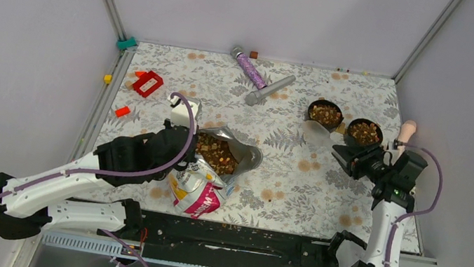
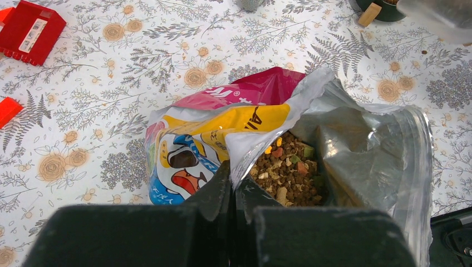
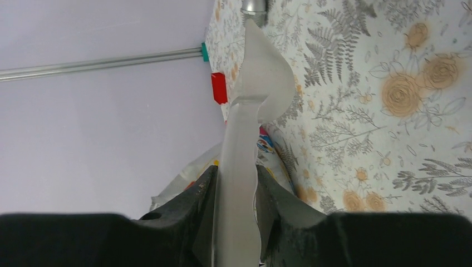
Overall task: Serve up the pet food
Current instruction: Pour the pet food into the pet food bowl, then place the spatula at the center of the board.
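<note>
The glossy yellow-white-magenta bag (image 1: 200, 195) lies open at the table's front left, with brown kibble (image 1: 216, 151) showing inside its silver lining. My left gripper (image 1: 189, 139) is shut on the bag's rim. The left wrist view shows the fingers (image 2: 232, 178) pinching the rim of the bag (image 2: 222, 119) beside the kibble (image 2: 286, 172). My right gripper (image 1: 341, 153) is shut on the handle of a clear plastic scoop (image 1: 319, 133), held near two black bowls (image 1: 326, 111) (image 1: 365, 132) that contain kibble. The right wrist view shows the jaws (image 3: 235, 169) clamped on the scoop (image 3: 266, 83).
A purple glitter tube (image 1: 250, 70) and a grey tube (image 1: 270, 89) lie at the back centre. Red pieces (image 1: 148, 83) (image 1: 123, 111) lie at the left, near the metal frame rail. A pale peg (image 1: 407, 131) stands by the right edge.
</note>
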